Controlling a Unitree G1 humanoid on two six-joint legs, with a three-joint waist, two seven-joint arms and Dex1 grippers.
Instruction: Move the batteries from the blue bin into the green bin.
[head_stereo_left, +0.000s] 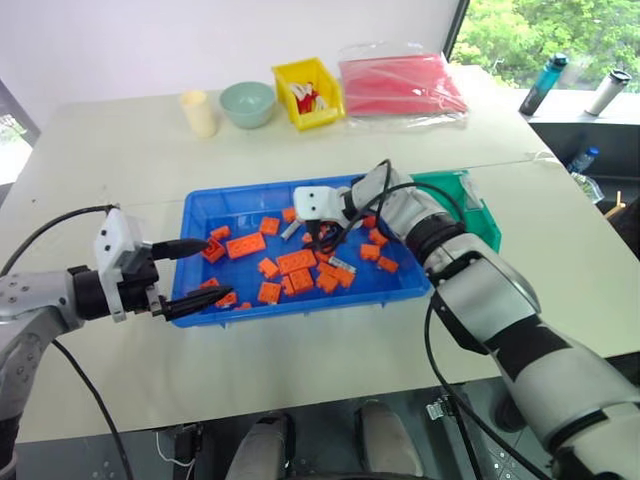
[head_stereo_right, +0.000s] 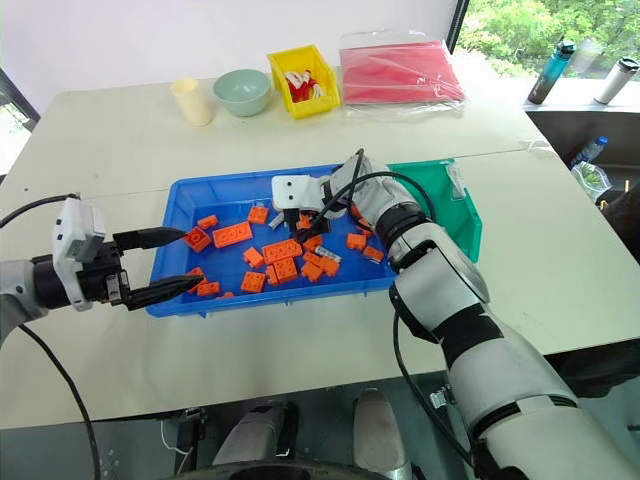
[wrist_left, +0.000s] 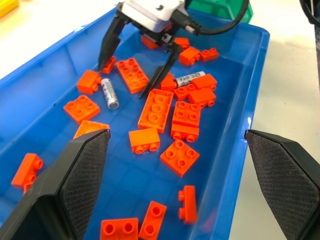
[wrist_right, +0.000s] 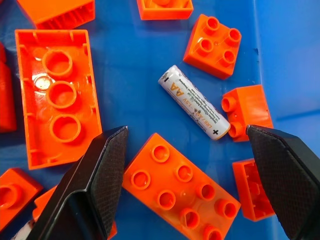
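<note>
Take the blue bin as your reference; it sits mid-table, scattered with orange bricks and the batteries; you can see one battery lying flat on the bin floor among the bricks near the middle of the bin's far half, and a second battery resting among the bricks near the bin's middle, touching orange pieces.

Your right gripper hangs inside the blue bin, pointing down over its middle; its fingers are spread wide and pinch nothing; from the right wrist camera you see a battery lying flat on the blue floor between the two spread fingers, one end touching a small orange brick, not yet grasped.

Your left gripper hovers at the blue bin's near-left corner, level with the rim; its fingers stand wide apart and hold nothing.

The green bin stands just beside the blue bin's right end, touching or nearly so; whether anything lies inside it you cannot tell; the yellow bin stands well beyond the blue bin's far side.
</note>
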